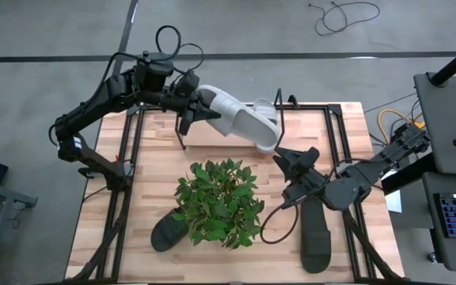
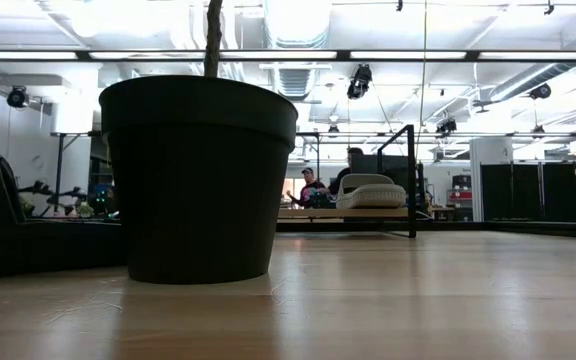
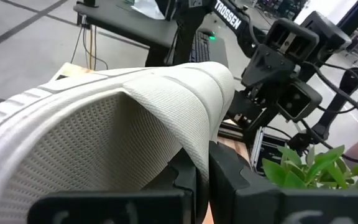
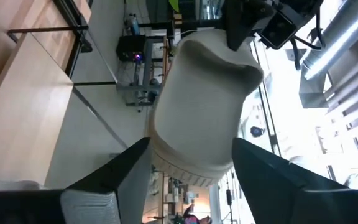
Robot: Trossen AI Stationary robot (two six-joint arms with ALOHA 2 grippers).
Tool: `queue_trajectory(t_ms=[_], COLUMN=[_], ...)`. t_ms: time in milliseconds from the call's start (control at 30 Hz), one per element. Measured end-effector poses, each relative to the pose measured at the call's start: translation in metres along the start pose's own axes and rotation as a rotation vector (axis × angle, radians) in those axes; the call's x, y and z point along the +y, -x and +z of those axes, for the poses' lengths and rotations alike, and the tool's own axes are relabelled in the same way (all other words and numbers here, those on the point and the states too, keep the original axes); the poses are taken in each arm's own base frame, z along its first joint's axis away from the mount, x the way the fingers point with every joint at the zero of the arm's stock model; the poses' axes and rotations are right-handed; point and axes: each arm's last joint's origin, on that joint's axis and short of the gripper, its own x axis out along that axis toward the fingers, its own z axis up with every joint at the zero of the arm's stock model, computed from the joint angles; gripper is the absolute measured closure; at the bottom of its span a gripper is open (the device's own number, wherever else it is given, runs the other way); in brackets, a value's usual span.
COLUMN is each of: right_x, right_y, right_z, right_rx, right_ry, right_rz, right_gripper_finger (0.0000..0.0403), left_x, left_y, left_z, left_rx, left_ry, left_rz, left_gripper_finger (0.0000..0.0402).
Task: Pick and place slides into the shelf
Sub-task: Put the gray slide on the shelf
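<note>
Even, bright overhead light fills the high view; the leafy green potted plant (image 1: 217,203) casts only a soft, short shadow on the pale wooden table top (image 1: 165,142). In the low view, ceiling strip lights (image 2: 388,54) glare white and wash out the room's far side, the round dark plastic pot (image 2: 198,175) stands backlit, almost a silhouette, and the near table edge is blurred. In the left wrist view the light grey mesh-strapped slide (image 3: 104,137) is sharp and the background soft. The right wrist view blows out white towards the ceiling.
</note>
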Motion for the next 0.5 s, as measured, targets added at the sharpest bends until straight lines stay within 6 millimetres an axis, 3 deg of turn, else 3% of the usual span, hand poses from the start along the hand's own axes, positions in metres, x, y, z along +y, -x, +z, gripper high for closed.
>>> queue_trajectory(t_ms=[233,500], right_x=[0.0071,0.0098], right_y=[0.0001,0.0000], right_z=[-0.0021,-0.0019], right_rx=[0.005,0.006], right_ry=[0.084,0.098], right_rz=[0.023,0.028], right_gripper_finger=[0.0188,0.0188], left_x=[-0.0036,-0.0003], left_y=[0.0006,-0.0063], left_z=[-0.0006,-0.0019], left_rx=[0.020,0.038], left_ry=[-0.031,-0.017], left_rz=[-0.110,-0.116], left_gripper_finger=[0.0401,0.0401])
